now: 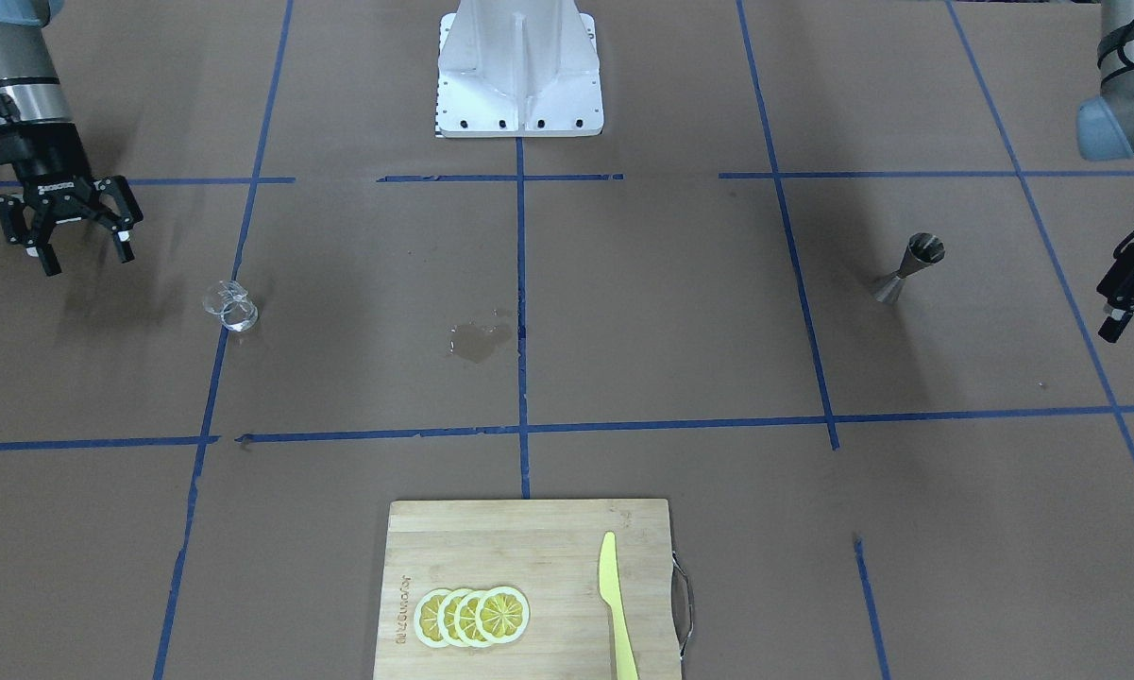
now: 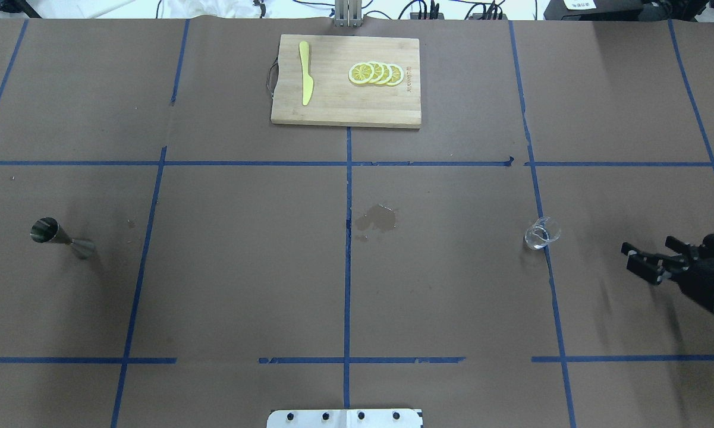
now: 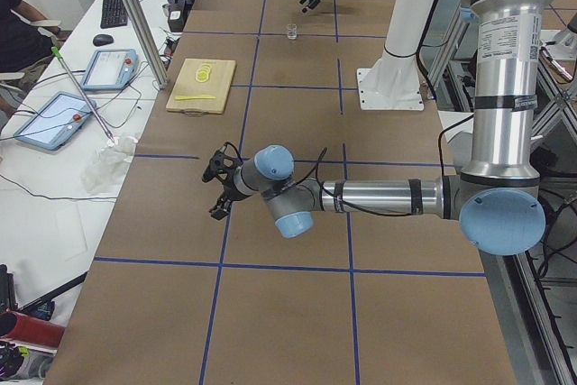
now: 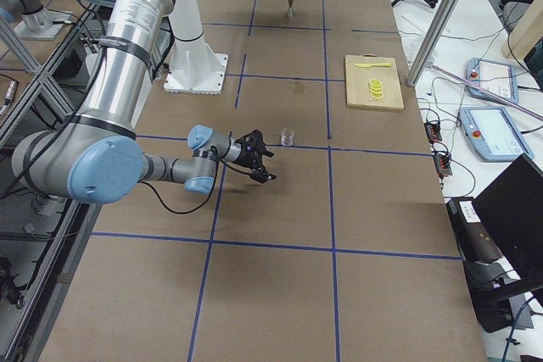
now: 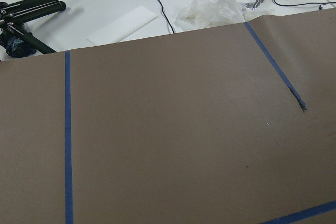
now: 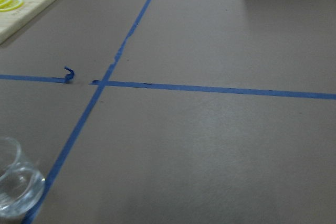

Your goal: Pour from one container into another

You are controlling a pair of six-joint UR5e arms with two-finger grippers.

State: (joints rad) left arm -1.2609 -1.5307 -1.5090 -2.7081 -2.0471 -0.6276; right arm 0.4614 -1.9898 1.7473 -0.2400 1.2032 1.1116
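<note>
Burnt-in brand mark (image 1: pixel 402 612) along one short edge of board (image 1: pixel 548 529), just beside lemon slices (image 1: pixel 472 616). Letters run sideways to front view, too small and faint to spell out. Same mark seen in overhead view, no clearer there.

Small white lettering (image 1: pixel 54 189) on black body of right gripper (image 1: pixel 90 262), unreadable. No other text legible.

Silver-grey tubes on the left arm (image 3: pixel 379 196) and right arm (image 4: pixel 119 65), jointed with pale blue caps (image 3: pixel 500 221) and ringed with black bands. Thin black cable (image 4: pixel 174 208) slung under the right forearm. Matte black right gripper (image 1: pixel 89 257) with small white lettering and pale tips on the fingers (image 1: pixel 126 247). White flared pedestal (image 1: pixel 519 66), dark screws (image 1: pixel 502 124) lining its foot.
</note>
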